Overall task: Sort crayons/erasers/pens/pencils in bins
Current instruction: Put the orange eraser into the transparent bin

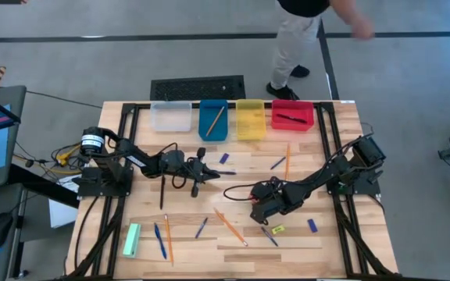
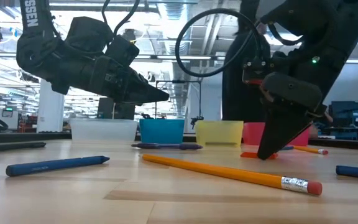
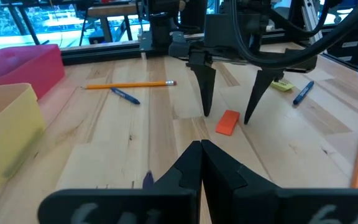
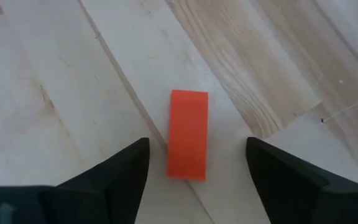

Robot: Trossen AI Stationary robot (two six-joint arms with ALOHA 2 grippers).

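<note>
Orange-red eraser (image 4: 188, 134) lies flat on tabletop (image 4: 55, 74), between spread fingers of right gripper (image 4: 197, 163); left gripper (image 3: 201, 163) fingers together.

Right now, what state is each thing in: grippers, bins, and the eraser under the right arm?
Right gripper: open, fingers either side of the orange eraser, not yet closed.
Orange eraser: flat on the table, untouched.
Left gripper: shut, empty, above the table.
Clear bin: looks empty.
Blue bin: holds a pencil.
Yellow bin: contents unclear.
Red bin: holds a pen.
</note>
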